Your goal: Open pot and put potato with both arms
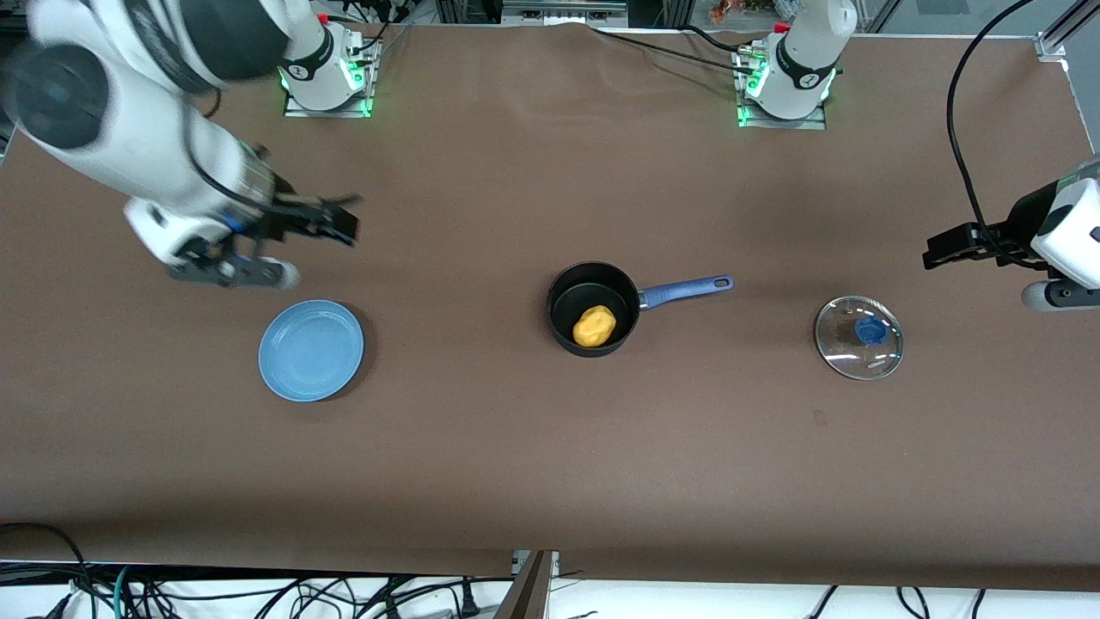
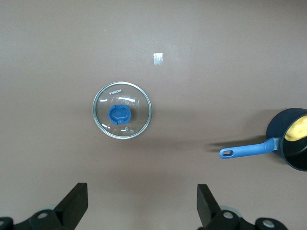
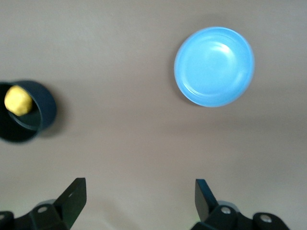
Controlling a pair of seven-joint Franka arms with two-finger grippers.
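Note:
The black pot [image 1: 593,308] with its blue handle [image 1: 685,291] stands open at the table's middle, and the yellow-orange potato [image 1: 594,326] lies inside it. The pot also shows in the left wrist view [image 2: 290,143] and the right wrist view [image 3: 26,112]. Its glass lid [image 1: 858,336] with a blue knob lies flat on the table toward the left arm's end, also in the left wrist view [image 2: 122,110]. My left gripper [image 1: 941,251] is open and empty, up over the table's end beside the lid. My right gripper [image 1: 331,219] is open and empty, above the table by the blue plate.
A flat blue plate [image 1: 311,349] lies toward the right arm's end of the table, also in the right wrist view [image 3: 214,66]. A small piece of tape [image 2: 158,58] is stuck to the brown table cover. Cables hang at the table's front edge.

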